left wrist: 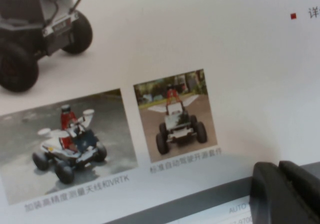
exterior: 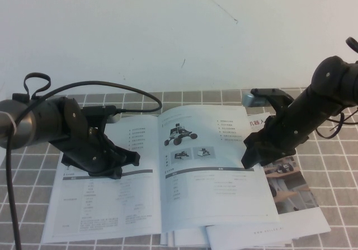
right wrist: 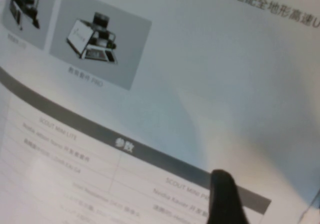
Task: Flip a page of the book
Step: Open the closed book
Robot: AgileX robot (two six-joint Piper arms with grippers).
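The book [exterior: 106, 205] lies open on the tiled table. Its right-hand page [exterior: 212, 171] shows a black rover photo, thumbnails, a bullet list and a dark-barred table. My right gripper [exterior: 250, 156] is at that page's right edge. In the right wrist view one finger [right wrist: 225, 199] lies on top of the page [right wrist: 200, 83] near the dark bar, the other is hidden under the sheet, and the paper curves up there. My left gripper [exterior: 126, 160] is shut, and its fingertips [left wrist: 285, 194] rest on the left-hand page [left wrist: 235, 58] by a dark bar.
A brochure with a room photo [exterior: 288, 188] lies under the book's right side. Loose white sheets [exterior: 251, 236] stick out at the front. The left arm's black cable [exterior: 112, 85] loops over the table behind the book. A white wall stands at the back.
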